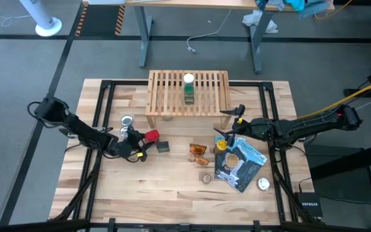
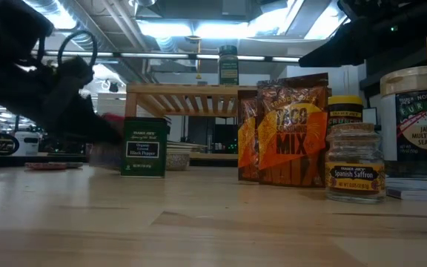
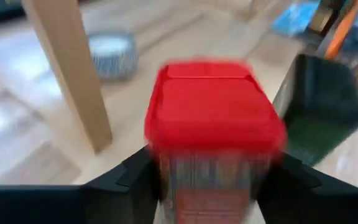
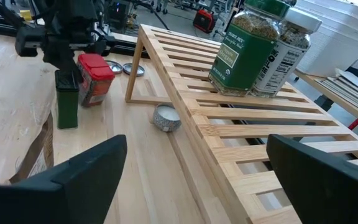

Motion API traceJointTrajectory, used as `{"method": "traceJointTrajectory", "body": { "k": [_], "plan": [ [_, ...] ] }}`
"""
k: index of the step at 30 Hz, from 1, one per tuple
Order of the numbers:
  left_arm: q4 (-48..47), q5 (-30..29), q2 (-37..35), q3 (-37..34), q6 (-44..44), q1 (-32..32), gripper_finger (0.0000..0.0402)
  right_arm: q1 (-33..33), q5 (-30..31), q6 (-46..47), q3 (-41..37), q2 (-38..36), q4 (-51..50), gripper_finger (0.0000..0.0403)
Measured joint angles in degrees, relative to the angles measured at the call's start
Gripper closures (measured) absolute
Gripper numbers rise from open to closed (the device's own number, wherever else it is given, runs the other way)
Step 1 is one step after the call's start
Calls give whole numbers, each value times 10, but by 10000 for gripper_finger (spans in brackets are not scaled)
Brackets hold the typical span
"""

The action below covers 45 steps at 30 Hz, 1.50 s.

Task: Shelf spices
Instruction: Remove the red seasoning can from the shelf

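Observation:
A red-capped jar (image 3: pixel 213 118) stands on the table in front of the shelf's left leg (image 3: pixel 67 68), leaning a little in the right wrist view (image 4: pixel 95 78). My left gripper (image 1: pixel 138 143) has come at it low from the table's left, with one finger on each side of the jar. Just right of the jar stands a dark tin (image 1: pixel 164 147). Orange packets (image 2: pixel 284 133), a yellow-capped jar (image 1: pixel 221 144) and a tan-capped jar (image 2: pixel 355 170) stand further right. Two jars (image 4: pixel 247 46) sit on the shelf (image 1: pixel 172 96). My right gripper (image 1: pixel 229 122) hangs open by the shelf's right end. My left gripper's fingers (image 3: pixel 138 180) flank the jar's body (image 3: pixel 213 186) just below the red cap, coming nearly level from the table's left. Blur hides whether they touch it. The jar's base is on the table.
Two silver discs (image 1: pixel 127 120) (image 1: pixel 263 184) lie on the table. A blue-and-black book (image 1: pixel 240 162) lies under the right arm. A small patterned cup (image 4: pixel 166 117) sits under the shelf. Black frame rails (image 1: pixel 102 116) run along both sides of the table.

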Motion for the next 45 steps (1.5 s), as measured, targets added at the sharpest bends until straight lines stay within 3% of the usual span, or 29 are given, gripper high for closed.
{"method": "traceJointTrajectory", "body": {
  "k": [5, 14, 45],
  "plan": [
    [0, 1, 10, -1, -18, 1, 151, 0, 0, 0, 0, 0, 0, 10],
    [12, -5, 11, -1, -31, 0, 144, 0, 0, 0, 0, 0, -1, 10],
    [180, -52, 7, 0, 186, 0, 139, 0, 0, 0, 0, 0, -13, 10]
  ]
}}
